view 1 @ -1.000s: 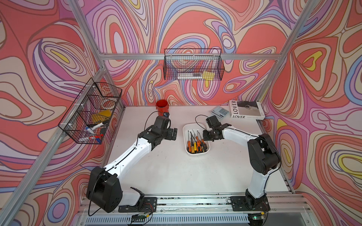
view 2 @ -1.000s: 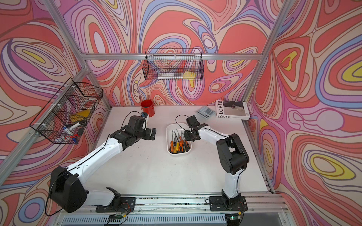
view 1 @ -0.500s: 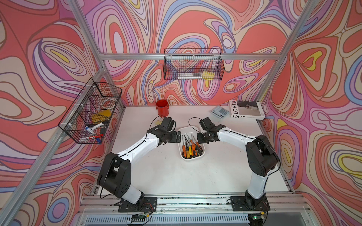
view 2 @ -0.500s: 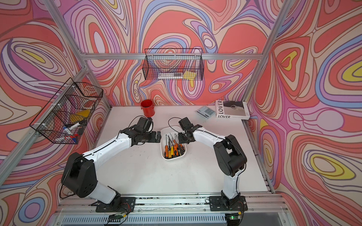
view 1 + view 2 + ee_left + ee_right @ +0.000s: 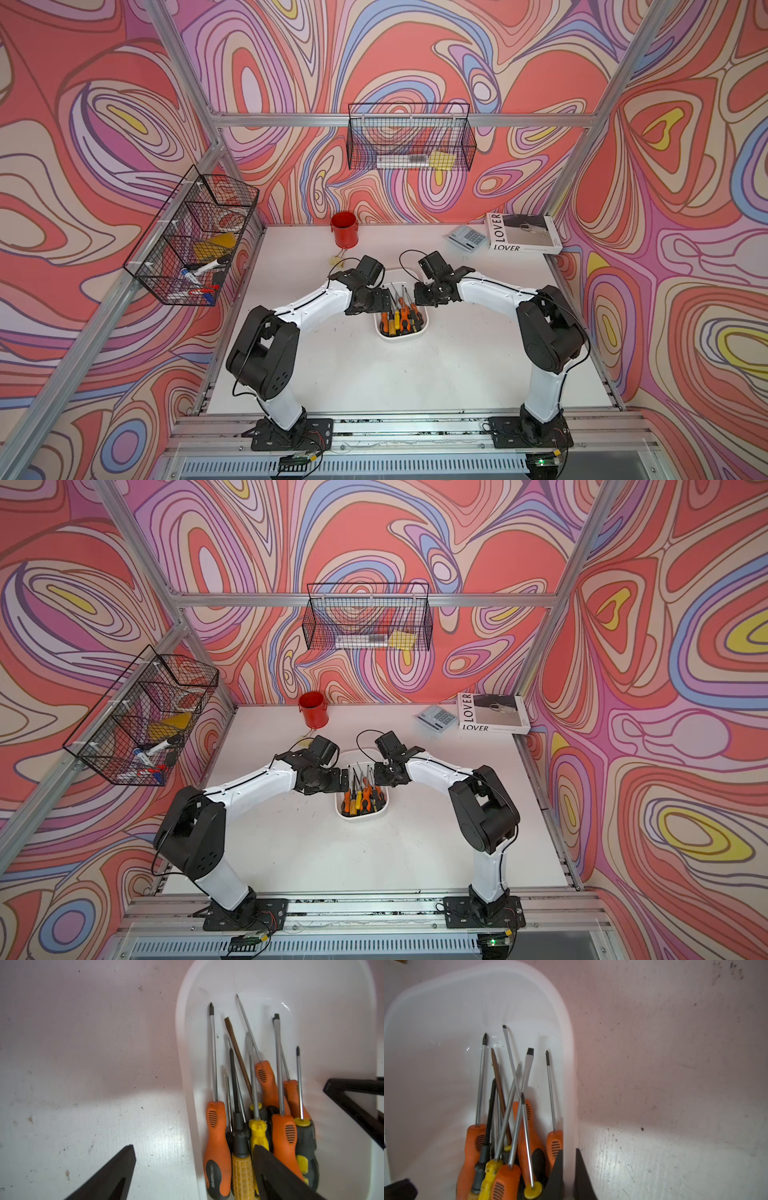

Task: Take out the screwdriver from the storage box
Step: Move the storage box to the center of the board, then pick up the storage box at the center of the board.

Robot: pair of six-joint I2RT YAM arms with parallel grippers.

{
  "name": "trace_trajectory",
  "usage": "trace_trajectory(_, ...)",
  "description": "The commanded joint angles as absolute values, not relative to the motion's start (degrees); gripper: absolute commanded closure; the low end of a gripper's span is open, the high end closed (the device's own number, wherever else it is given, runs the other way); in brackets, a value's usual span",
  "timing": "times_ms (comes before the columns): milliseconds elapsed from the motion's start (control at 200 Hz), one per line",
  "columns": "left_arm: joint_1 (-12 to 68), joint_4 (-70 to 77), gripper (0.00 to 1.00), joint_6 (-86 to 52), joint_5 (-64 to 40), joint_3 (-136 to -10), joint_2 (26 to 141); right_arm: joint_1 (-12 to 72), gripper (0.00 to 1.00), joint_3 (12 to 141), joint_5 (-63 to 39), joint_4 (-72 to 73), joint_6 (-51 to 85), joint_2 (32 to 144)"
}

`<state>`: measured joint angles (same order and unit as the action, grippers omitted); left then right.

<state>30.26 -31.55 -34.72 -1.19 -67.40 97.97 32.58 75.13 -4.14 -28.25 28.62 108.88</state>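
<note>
Right wrist: right gripper pinches the storage box wall — left gripper spread wide, straddling the opposite wall.

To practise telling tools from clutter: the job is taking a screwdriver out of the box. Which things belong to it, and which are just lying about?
Job: box, screwdrivers, left fingers open astride its wall, right fingers shut on its wall.
Lying about: red cup, book, calculator, back basket, side basket.
</note>
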Motion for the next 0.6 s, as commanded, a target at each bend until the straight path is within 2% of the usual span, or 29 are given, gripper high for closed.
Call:
trace_trajectory(0,31.1,-35.4,0.14,-36.0,1.2,-69.8,100.6,33.1,1.00,75.6,-6.1,-26.2,30.6,109.3)
trace_trajectory(85,31.3,-35.3,0.18,-36.3,1.2,-70.0,101.8,33.1,1.00,74.8,-5.5,-25.6,30.4,108.4)
trace_trajectory(230,31.2,-34.5,0.37,-36.7,1.7,-70.2,102.7,33.1,0.64,73.8,-4.4,-24.9,29.9,107.1)
trace_trajectory(331,31.2,-34.4,0.49,-36.6,2.7,-71.0,103.3,33.1,0.45,73.6,-3.9,-25.1,29.8,106.8)
trace_trajectory(421,31.2,-34.8,0.60,-36.1,3.5,-72.2,104.4,33.1,0.32,73.4,-3.5,-25.5,29.5,106.5)
trace_trajectory(476,31.2,-35.2,0.62,-35.8,3.9,-73.0,105.2,33.1,0.19,73.4,-3.2,-25.8,29.4,106.3)
trace_trajectory(531,31.2,-35.1,0.63,-35.6,4.2,-73.5,105.8,33.1,0.13,73.5,-2.2,-26.4,29.3,106.0)
trace_trajectory(596,31.2,-35.0,0.68,-35.3,4.8,-73.9,106.5,33.1,0.07,73.4,-0.7,-27.2,29.3,105.2)
